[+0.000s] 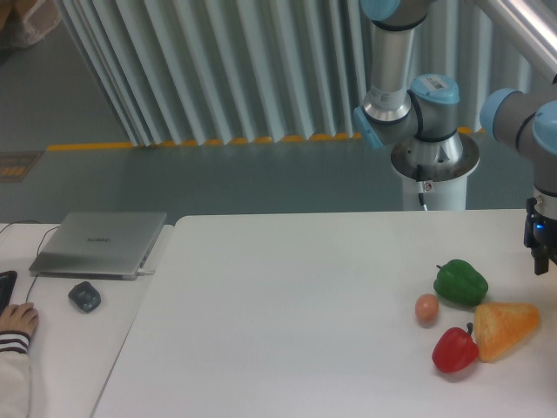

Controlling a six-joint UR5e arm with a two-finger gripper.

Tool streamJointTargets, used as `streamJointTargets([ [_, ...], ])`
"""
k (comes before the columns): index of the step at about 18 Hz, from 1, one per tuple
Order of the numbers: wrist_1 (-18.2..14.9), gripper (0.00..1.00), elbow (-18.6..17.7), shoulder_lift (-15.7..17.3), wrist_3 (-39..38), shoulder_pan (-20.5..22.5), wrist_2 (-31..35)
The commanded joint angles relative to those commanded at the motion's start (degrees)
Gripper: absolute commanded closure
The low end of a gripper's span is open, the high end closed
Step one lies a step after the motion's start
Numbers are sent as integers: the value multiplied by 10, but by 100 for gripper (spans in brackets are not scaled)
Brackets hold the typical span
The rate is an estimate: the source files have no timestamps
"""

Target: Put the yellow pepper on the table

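Camera: green pepper (460,282) beside egg (426,308).

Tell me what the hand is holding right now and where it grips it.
Cannot be told: the hand sits at the frame's right edge, mostly cut off, above the table. No yellow pepper is visible.

No legible text, numbers or brand names appear in the camera view. The closed silver laptop (100,244) on the narrow white desk (61,348) carries a small mark at the centre of its lid, too small to read. The light-blue cap (434,87) on the robot arm joint bears an unreadable marking.
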Motion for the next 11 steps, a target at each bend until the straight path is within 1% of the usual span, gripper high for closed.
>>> streamJointTargets([
  [8, 0, 0, -1, 0, -6, -1, -9],
  [11, 2, 0, -11, 2, -2, 1, -10],
])
